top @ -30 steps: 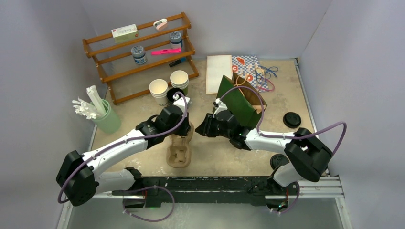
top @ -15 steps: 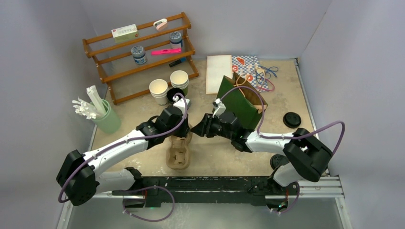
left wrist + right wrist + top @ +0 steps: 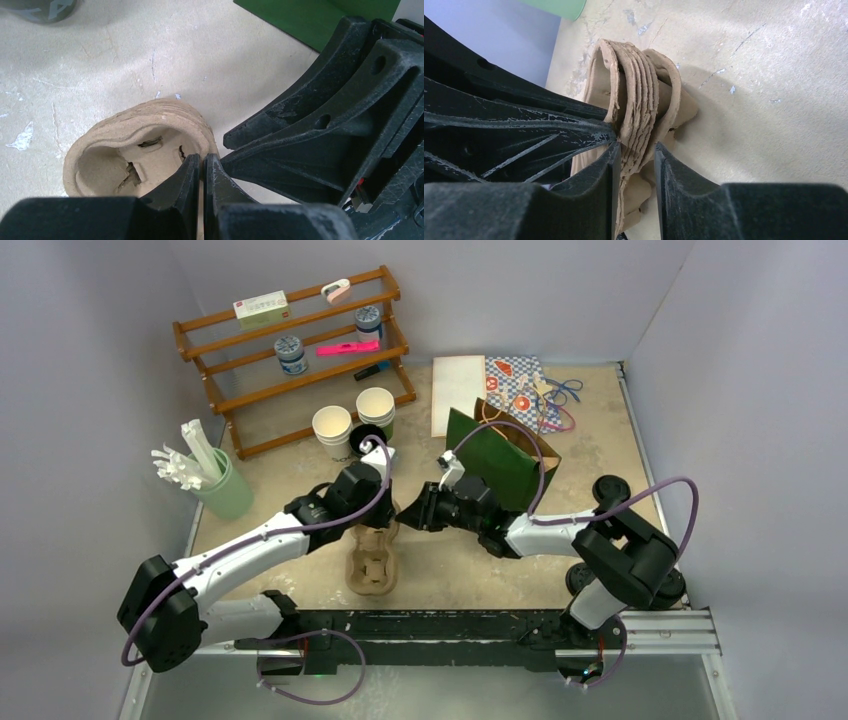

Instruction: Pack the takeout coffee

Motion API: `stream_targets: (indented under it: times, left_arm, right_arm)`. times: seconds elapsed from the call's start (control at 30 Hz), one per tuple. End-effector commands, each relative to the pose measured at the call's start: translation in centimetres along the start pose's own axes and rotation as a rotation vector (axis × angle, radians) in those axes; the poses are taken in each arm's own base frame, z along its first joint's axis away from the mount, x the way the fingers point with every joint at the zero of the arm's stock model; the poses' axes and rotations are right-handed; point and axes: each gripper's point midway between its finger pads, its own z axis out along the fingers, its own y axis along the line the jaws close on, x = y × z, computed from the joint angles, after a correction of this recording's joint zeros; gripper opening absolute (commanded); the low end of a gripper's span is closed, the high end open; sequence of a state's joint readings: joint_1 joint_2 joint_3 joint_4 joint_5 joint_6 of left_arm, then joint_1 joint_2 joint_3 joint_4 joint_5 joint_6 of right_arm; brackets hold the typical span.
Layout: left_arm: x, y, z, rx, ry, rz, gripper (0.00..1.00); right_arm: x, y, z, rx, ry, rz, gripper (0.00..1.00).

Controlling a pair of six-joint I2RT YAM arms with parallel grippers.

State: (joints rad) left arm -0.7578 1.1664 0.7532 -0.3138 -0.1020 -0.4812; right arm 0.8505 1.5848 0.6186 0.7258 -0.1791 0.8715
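Two robot arms meet over a nested pile of cardboard cup carriers (image 3: 372, 560) at the near middle of the surface (image 3: 470, 570), apparently working to free a single carrier, an early step in packing the takeout coffee. The left tool (image 3: 201, 166) is pinched almost shut on the rim of the top carrier's cup well. The right tool (image 3: 637, 147), closed part-way, straddles several layered rims from the other side. Whether both its fingers press the cardboard is hard to tell.

The takeout coffee (image 3: 364, 438), seen from above as a black lid, seems to stand just beyond the left wrist, beside two lidless cups (image 3: 332, 425) in front of the wooden shelf (image 3: 290, 350). It is in neither carrier nor bag.

The next move looks likely to call for one tool to anchor the pile while the other peels a single layer away without tearing it.

The carrier wells hold no cup. A green paper bag (image 3: 490, 450) stands behind the right tool, its contents, if any, out of sight. A mint pot (image 3: 228, 495) at far left holds white straws (image 3: 195, 455).
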Motion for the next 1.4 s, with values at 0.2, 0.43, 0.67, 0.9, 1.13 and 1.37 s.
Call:
stream_targets:
  times: [0.2,0.43,0.67,0.9,1.13,1.37]
  left_arm:
    - [-4.2,-0.9,-2.5,0.018,-0.117,-0.016,0.0]
    - [-4.1,-0.8,-2.6,0.012,-0.108,-0.004,0.0]
    - [-5.5,-0.2,-4.0,-0.042,-0.109,0.02,0.01]
    - [-8.7,-1.4,-7.2,-0.01,-0.179,0.001,0.03]
    - [-10.1,-2.8,-7.8,0.054,-0.236,-0.067,0.04]
    - [-8.8,-5.1,-5.5,0.159,-0.192,-0.144,0.04]
  right_arm:
    - [0.3,-2.3,0.9,0.132,0.033,0.019,0.3]
    - [0.7,-2.8,1.4,0.154,0.06,0.018,0.3]
    - [-0.8,-1.5,0.2,0.147,0.017,-0.03,0.37]
    - [-1.1,5.3,-2.5,-0.043,0.006,-0.195,0.59]
    - [1.4,9.4,-5.8,-0.159,0.015,-0.259,0.78]
    - [-0.7,4.8,-10.6,0.123,-0.083,-0.253,0.8]
